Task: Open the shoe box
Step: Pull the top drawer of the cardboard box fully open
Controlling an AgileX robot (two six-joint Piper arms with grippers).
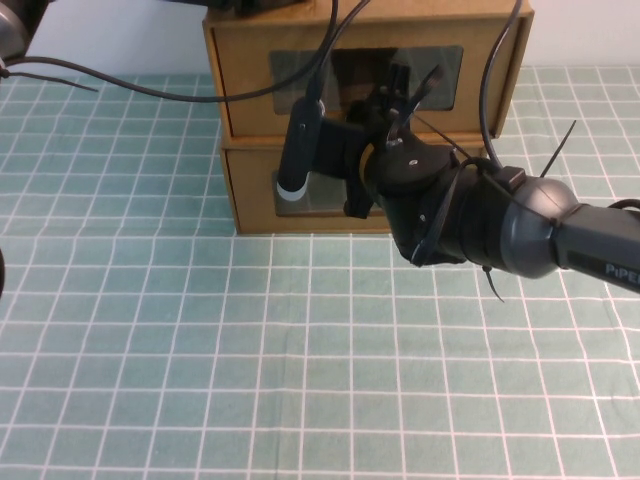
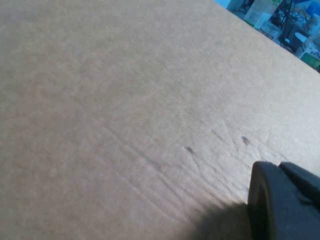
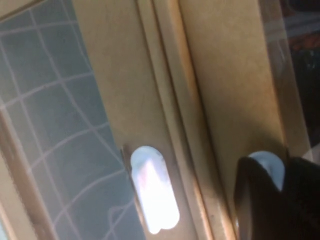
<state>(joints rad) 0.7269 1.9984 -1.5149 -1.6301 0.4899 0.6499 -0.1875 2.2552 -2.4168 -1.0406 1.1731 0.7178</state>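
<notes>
Found at table's (image 1: 200, 350) far edge: stacked boxes (image 1: 250, 60). Right gripper (image 1: 398, 100) at their fronts, by a pull hole (image 3: 267, 164); cannot tell how wide, or holding what. Hook squarely, then pull straight toward the near edge. Left gripper (image 2: 285, 200) over the box top, width unclear; press there to steady.

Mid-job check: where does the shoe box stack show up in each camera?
High view: shoe box stack top centre, right gripper at its front.
Left wrist view: shoe box stack fills the picture as plain cardboard; left gripper close over it.
Right wrist view: its fronts fill the picture, right gripper against them.
Shared landmark: seam between the boxes, not in the left wrist view.
</notes>
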